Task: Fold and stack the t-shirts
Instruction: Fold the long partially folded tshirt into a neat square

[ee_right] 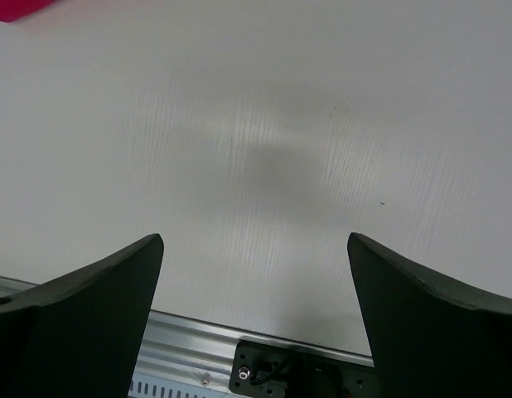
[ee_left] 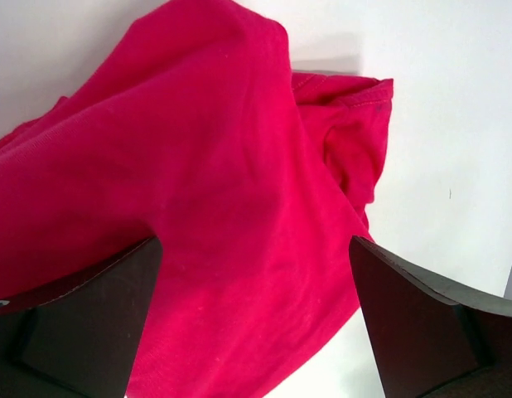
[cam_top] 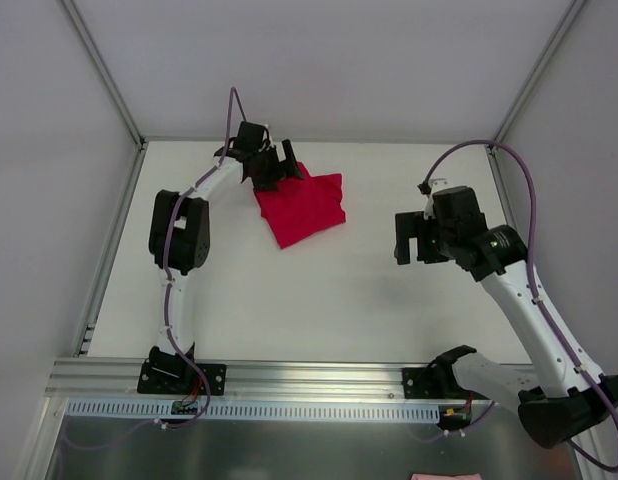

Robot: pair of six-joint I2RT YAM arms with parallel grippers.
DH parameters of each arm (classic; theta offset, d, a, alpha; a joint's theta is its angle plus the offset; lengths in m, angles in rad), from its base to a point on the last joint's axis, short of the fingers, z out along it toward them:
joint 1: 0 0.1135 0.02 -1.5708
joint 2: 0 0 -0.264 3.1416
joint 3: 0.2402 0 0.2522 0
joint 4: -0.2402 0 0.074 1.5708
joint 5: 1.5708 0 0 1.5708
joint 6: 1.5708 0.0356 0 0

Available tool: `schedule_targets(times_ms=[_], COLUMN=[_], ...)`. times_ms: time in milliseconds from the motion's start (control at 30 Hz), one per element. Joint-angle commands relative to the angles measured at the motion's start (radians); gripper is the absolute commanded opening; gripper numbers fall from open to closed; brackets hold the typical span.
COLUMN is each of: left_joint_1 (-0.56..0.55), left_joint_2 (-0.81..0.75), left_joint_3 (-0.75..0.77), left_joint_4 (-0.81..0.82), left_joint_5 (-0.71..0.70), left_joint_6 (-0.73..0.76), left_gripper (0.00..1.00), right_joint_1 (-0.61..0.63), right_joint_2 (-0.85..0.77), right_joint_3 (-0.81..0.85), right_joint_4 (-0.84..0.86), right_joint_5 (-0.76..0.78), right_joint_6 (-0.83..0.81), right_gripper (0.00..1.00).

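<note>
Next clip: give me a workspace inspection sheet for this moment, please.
Surface: white table, no stains seen.
Job's things: one crimson t-shirt, lying crumpled, not yet folded, far left of centre; no stack seen.
Clutter: pink scrap at the near edge, cropped, unidentifiable.
Grippers: left end effector open above the t-shirt's far-left corner; right end effector open over bare table.
Cables: purple cable along the left arm, another along the right; both off the shirt.
Surroundings: white walls; aluminium rail at the near edge.
</note>
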Motion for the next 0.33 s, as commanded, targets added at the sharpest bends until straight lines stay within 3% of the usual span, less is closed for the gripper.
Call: schedule_targets(times_ms=[0,300], left_joint_1=[-0.001,0.009], left_joint_2=[-0.102,-0.079], left_joint_3=[-0.012,0.006], left_joint_4=[-0.004,-0.012], left_joint_5=[0.009,0.048], left_joint_6=[0.009,-0.01], left_gripper=[0.99,0.99], right_joint_1=[0.004,0.004], right_joint_2=[0.008,0.069], right_joint_3=[0.075,0.111], right_joint_4=[0.041,0.035], right_joint_5=[0.069,0.136], right_joint_6=[0.018,0.061], right_gripper=[1.0,1.0])
